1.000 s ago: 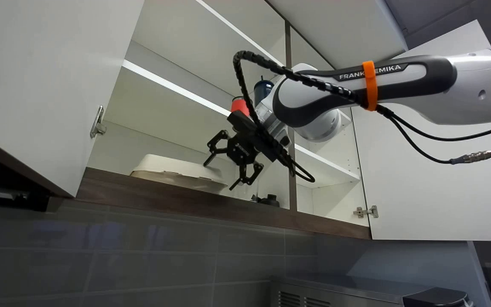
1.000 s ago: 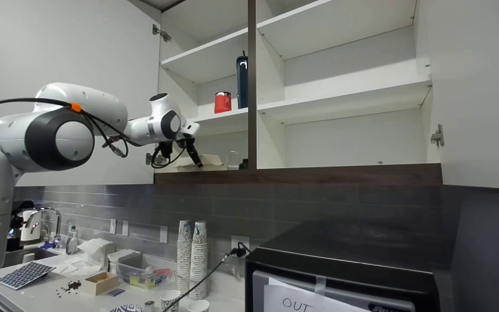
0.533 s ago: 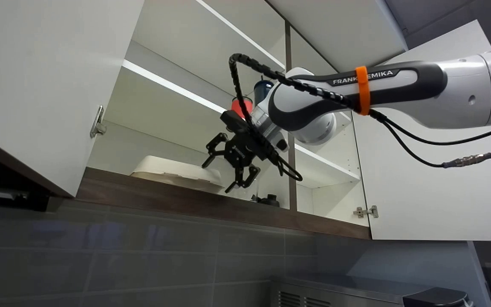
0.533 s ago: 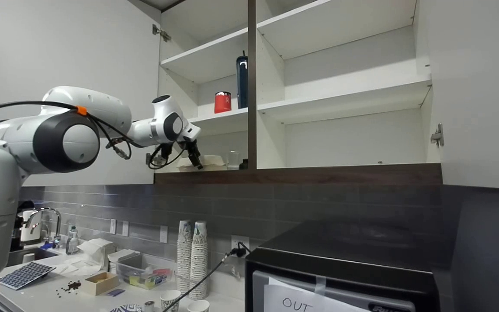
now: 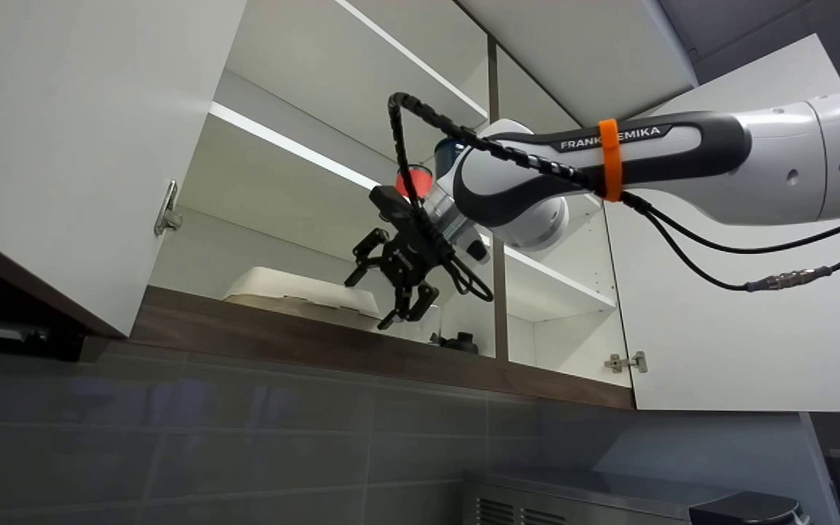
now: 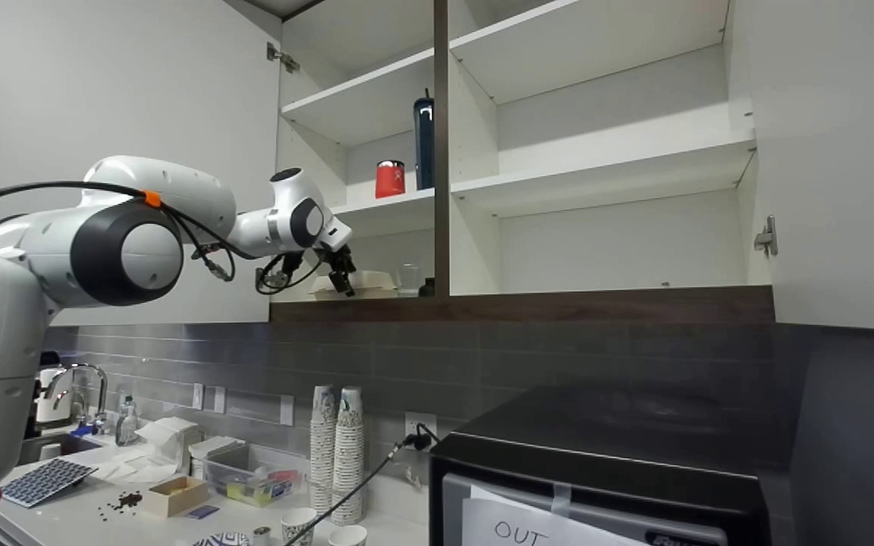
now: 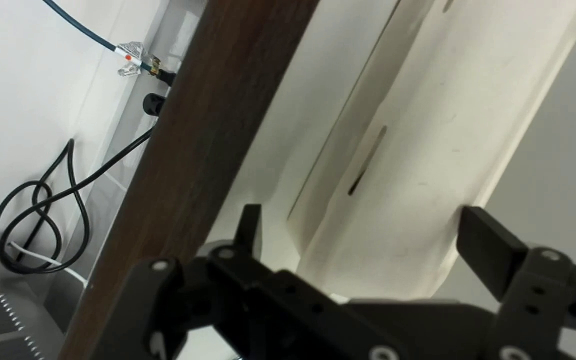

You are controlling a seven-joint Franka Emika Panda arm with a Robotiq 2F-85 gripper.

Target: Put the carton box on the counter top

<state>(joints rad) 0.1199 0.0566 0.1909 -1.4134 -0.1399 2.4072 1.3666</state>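
From the left in an exterior view, I have the box (image 5: 300, 292) on the floor of the cabinet (image 5: 303, 341), my tool (image 5: 367, 305) at the cabinet's mouth, jaws wide apart and gripping nothing, then a glass (image 5: 429, 327) inside the cabinet. I'd call the approach nearly done, though any touch I can't make out; grasp, removal and lowering to the table (image 6: 133, 531) below the cabinet are left.

Cabinet (image 5: 289, 197) interior around gripper (image 5: 364, 305) fairly bright; tiles (image 5: 267, 452) below dim, bluish reflections in both exterior views. Slanted shadow on back wall (image 6: 611, 91) right of gripper in an exterior view. Wrist view: fingers (image 7: 490, 252) slightly soft, counter (image 7: 28, 160) left of them washed out.
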